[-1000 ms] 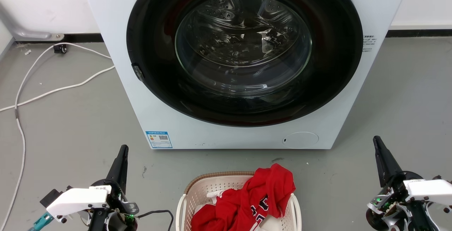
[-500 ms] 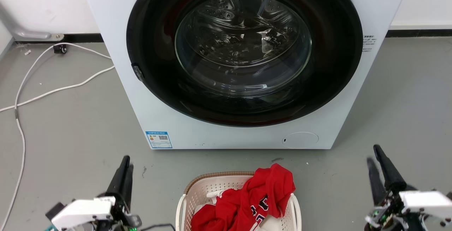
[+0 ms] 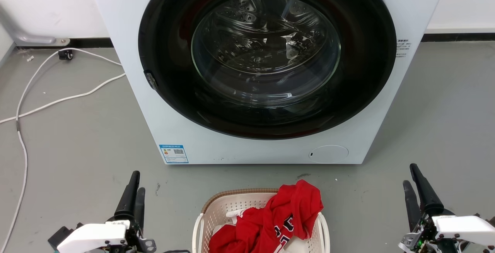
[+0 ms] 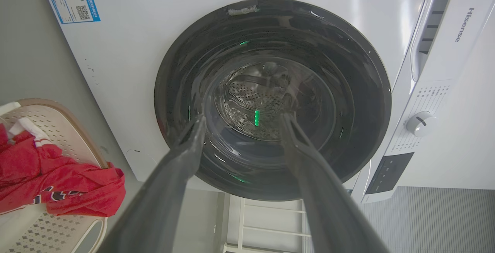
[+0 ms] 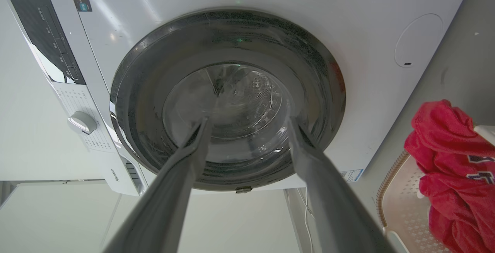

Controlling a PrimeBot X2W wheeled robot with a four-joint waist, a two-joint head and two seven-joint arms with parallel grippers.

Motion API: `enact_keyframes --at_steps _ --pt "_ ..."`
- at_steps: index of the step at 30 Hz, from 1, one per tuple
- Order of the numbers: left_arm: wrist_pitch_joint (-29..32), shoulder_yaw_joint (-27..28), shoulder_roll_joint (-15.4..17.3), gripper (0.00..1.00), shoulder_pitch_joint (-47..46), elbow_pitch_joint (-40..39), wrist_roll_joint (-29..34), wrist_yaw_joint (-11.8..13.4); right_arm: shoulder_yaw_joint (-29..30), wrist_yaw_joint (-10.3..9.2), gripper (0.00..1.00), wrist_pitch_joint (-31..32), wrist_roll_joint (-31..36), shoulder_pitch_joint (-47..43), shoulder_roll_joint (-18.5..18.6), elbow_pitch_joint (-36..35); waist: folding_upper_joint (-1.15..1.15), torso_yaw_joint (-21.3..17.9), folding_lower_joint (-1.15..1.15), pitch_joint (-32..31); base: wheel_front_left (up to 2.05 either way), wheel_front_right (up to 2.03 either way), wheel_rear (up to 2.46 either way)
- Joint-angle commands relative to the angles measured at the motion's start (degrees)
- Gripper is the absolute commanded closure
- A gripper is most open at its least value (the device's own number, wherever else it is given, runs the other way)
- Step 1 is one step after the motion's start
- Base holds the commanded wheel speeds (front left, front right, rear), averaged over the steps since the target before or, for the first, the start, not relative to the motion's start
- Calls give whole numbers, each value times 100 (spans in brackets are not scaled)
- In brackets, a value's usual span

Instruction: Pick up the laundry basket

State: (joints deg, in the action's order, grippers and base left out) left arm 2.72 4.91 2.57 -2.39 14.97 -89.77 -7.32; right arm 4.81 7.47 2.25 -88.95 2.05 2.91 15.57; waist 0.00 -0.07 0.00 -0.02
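You can read "Hisense" on the white front-loading washing machine (image 4: 127, 52), two o'clock from its dark round door (image 4: 247, 86); the blue-bordered sticker (image 4: 74, 3) at ten o'clock is illegible.

Left gripper (image 3: 138, 181) and right gripper (image 3: 410, 174) have sunk lower, their fingers (image 3: 127, 197) now spread apart.

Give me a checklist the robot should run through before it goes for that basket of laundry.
1. Both grippers open: ok; left gripper and right gripper show fingers apart.
2. One gripper each side of the laundry basket: ok.
3. Grippers at the white handles: not ok; both are apart from them.
4. Red jersey tucked inside: not ok; it drapes over the brown rim.
5. Basket's near end free: cannot tell; cut off.
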Motion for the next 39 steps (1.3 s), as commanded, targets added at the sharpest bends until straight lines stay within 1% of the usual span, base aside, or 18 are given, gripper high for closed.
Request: enact_keyframes --at_steps 1,4,8,12,22,31,39 --pt "-59 13 18 0 -17 -117 73 -4 -6 1 0 -45 90 53 18 -115 0 0 0 -1 0 0 0" --pt "-133 86 19 0 3 -140 220 -4 36 2 0 -119 286 44 17 -126 0 0 0 -5 0 0 0" --pt "-232 258 20 0 12 -164 594 -5 98 2 0 -215 643 39 17 -164 0 2 0 -8 0 0 0" --pt "-325 400 21 0 9 -218 910 38 135 2 0 -308 1243 41 16 -234 0 4 0 -10 0 0 0" --pt "-545 529 25 0 58 -646 1784 289 152 2 0 -522 2812 37 14 -732 0 3 0 -11 0 0 0" --pt "-722 267 27 0 197 -1304 2994 409 55 2 0 -699 4381 -18 12 -1172 0 -7 0 -15 0 0 0" --pt "-869 -195 29 0 356 -1657 4157 297 -167 2 0 -844 5521 -128 11 -1310 0 -24 0 -22 0 0 0"
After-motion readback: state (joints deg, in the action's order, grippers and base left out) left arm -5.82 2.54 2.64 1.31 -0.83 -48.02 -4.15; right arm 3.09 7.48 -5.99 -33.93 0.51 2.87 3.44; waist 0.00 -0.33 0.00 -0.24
